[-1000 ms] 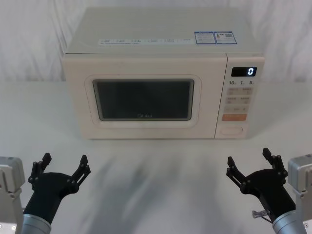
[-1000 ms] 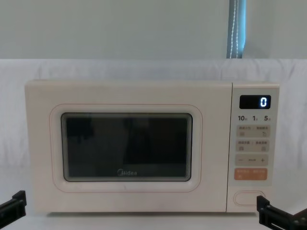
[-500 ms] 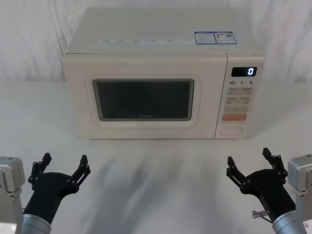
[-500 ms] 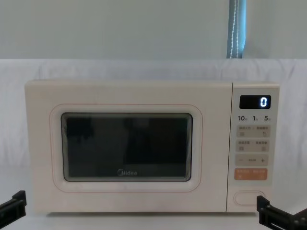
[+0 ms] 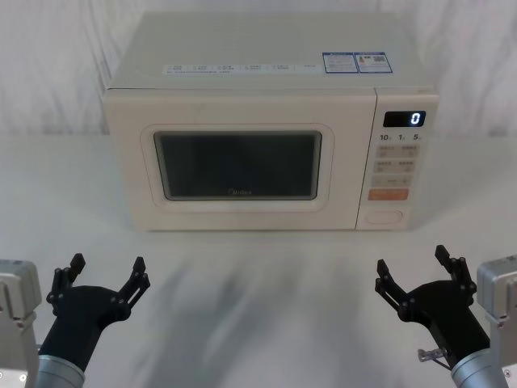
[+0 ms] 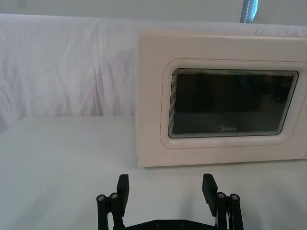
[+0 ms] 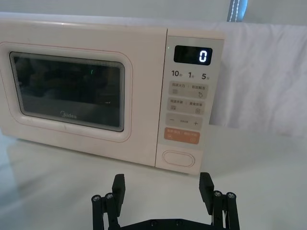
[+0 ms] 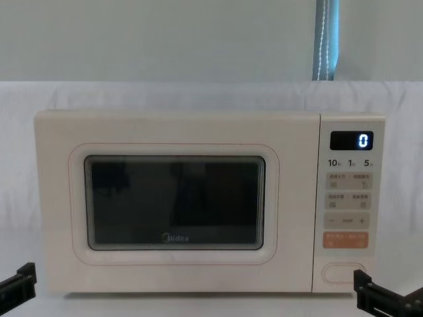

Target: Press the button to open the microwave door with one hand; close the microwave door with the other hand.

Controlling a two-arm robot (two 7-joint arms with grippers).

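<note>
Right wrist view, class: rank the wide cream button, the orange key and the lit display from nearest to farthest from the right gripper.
From the right gripper:
1. The button, lowest on the panel.
2. Orange key, just above it.
3. Display, at the panel's top.

Cream microwave, black grippers, white cloth.

Microwave door (image 5: 238,162): cream panel, dark glass window, thin pinkish outline, grey logo. Button (image 5: 382,217): plain cream-white (unmarked). Orange key (image 5: 388,194) above it; black display (image 5: 404,119) with a white digit; blue-and-white label (image 5: 355,62) on top. Left gripper (image 5: 102,280) and right gripper (image 5: 416,272): black. Table (image 5: 258,275): white.
</note>
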